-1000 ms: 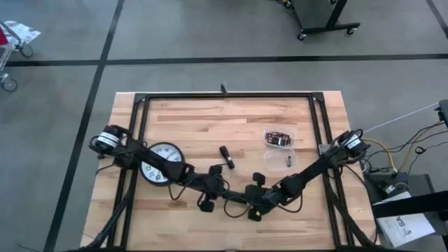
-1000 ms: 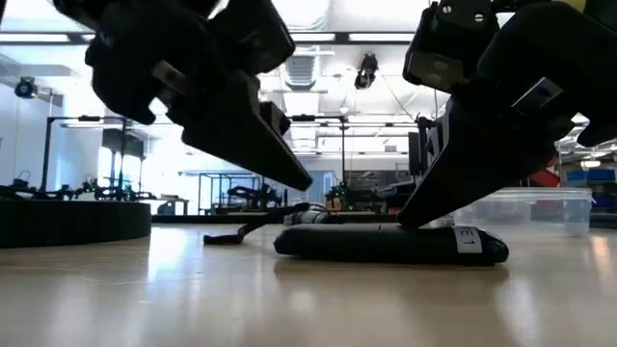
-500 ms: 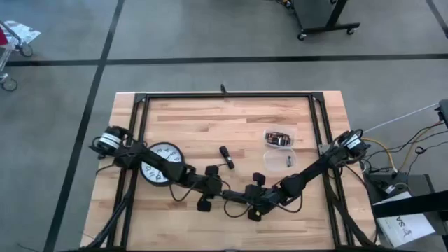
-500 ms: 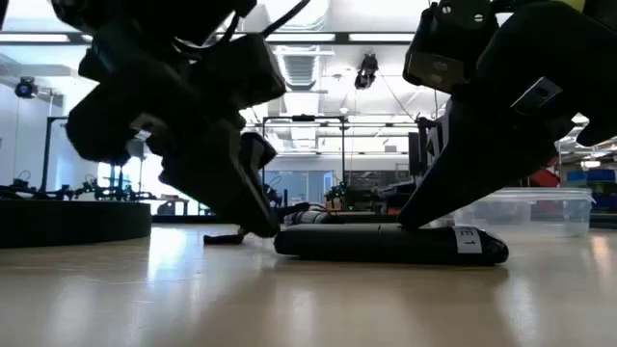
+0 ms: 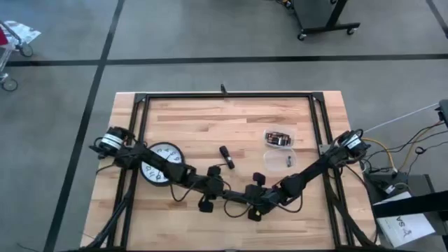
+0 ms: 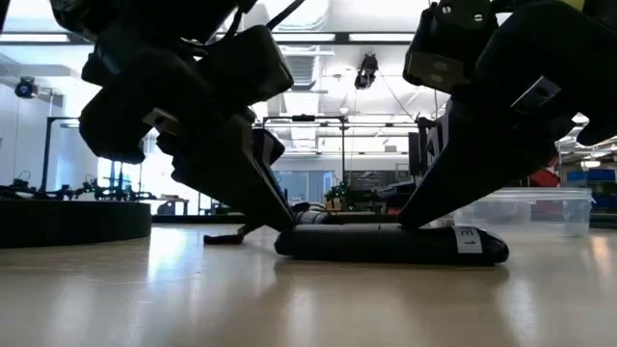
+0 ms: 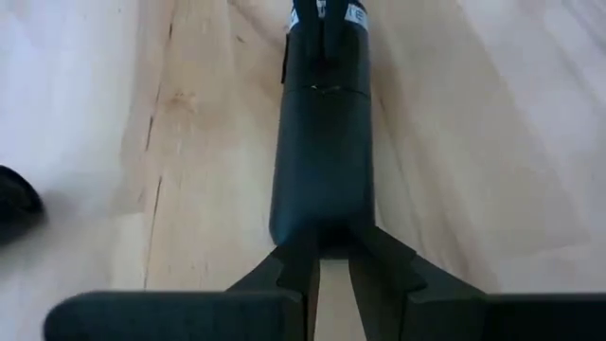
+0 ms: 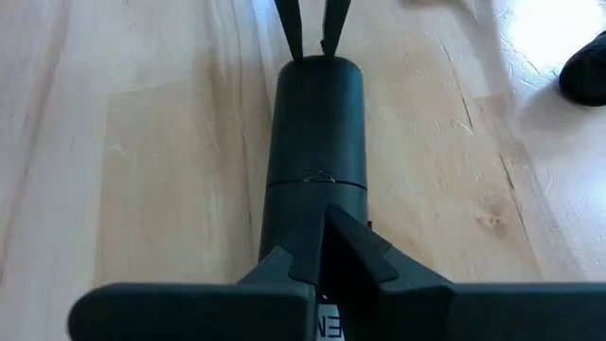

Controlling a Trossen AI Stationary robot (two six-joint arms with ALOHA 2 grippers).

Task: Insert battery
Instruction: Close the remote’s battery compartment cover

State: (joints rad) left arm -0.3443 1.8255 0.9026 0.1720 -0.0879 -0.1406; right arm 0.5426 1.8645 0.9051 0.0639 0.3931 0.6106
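Support is given from both ends: a long black cylindrical flashlight body [image 6: 390,243], lying flat on the wooden table [image 5: 231,122] near its front edge, is touched from above by the nearly closed fingertips of the right gripper [image 8: 322,248] and left gripper [image 7: 327,254], likely steadied for battery insertion.

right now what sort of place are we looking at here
Probably a robotics lab or workshop: a wooden table with a black frame stands on a grey concrete floor marked with dark lines, and the low view shows ceiling strip lights and equipment racks.
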